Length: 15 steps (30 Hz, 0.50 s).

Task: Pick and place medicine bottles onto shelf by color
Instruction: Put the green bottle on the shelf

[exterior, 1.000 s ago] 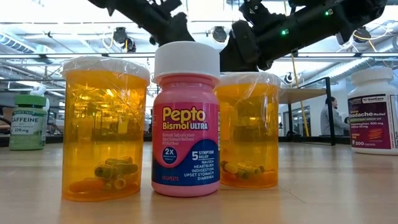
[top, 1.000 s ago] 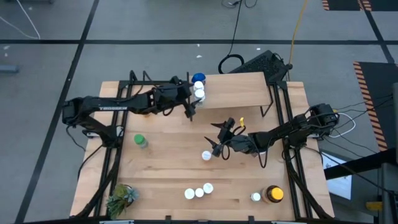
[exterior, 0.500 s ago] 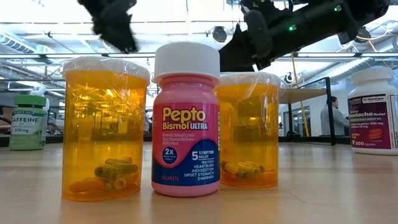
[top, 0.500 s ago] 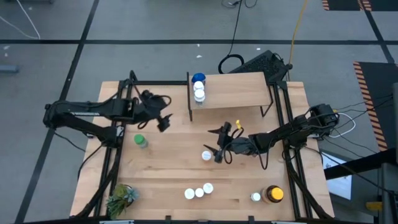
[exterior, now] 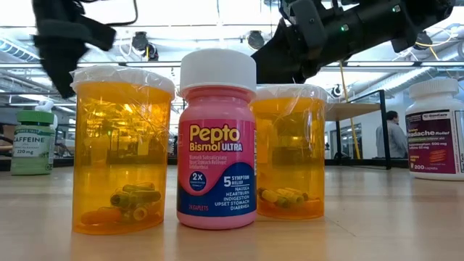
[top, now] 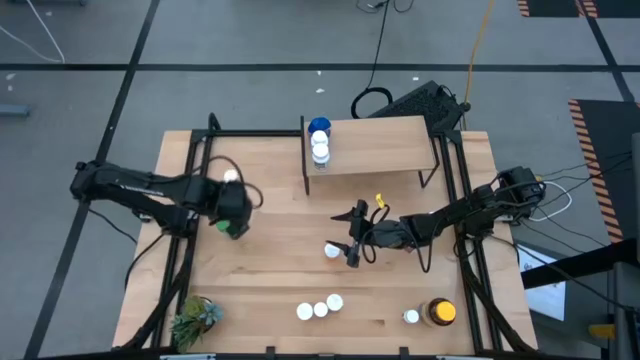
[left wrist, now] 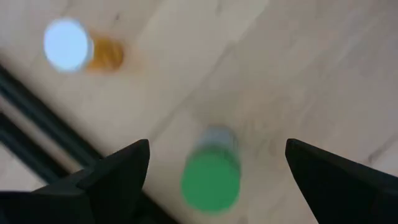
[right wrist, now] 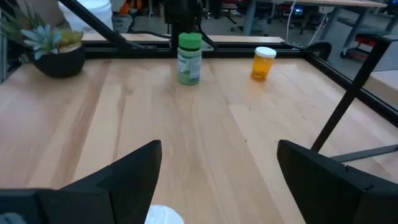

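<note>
On the shelf (top: 375,145) stand 3 bottles: 1 blue-capped (top: 319,126), 2 white-capped (top: 320,151).
Left gripper (left wrist: 211,168) hangs open over the green-capped bottle (left wrist: 211,177); right gripper (right wrist: 214,171) is open above a white cap (right wrist: 164,214).

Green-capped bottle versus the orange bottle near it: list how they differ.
The green-capped bottle has a pale body with a green label; the orange bottle is clear amber. Their caps differ: green against white. The green-capped bottle stands taller. Both stand upright on the table, apart from each other.
</note>
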{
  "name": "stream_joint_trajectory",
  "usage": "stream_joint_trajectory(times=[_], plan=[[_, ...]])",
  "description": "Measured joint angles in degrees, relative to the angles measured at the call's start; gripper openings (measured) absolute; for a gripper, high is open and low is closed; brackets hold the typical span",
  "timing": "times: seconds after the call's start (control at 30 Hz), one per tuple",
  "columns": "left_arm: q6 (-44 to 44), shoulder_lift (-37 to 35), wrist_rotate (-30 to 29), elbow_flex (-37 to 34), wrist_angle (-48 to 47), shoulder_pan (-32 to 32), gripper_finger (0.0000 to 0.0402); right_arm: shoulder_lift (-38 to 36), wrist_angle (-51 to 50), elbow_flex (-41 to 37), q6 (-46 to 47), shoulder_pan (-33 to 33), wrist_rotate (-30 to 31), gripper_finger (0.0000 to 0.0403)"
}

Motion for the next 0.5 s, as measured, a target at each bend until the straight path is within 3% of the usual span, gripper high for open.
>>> stream_joint_trajectory(times=[0.2,0.3,0.5], plan=[[-6.7,0.3,-0.9,-0.6,-4.6,-6.2,0.0381,0.0,-0.8,0.0,0.2,0.0,-2.7,0.0313],[-10.5,0.3,-0.6,-1.7,-4.7,-7.2,0.0381,0.0,-0.2,0.0,0.3,0.0,-5.6,0.0313],[-11.1,0.3,0.9,-5.1,-4.5,-6.4,0.0381,0.0,-0.2,0.0,0.3,0.0,-5.7,0.0313]])
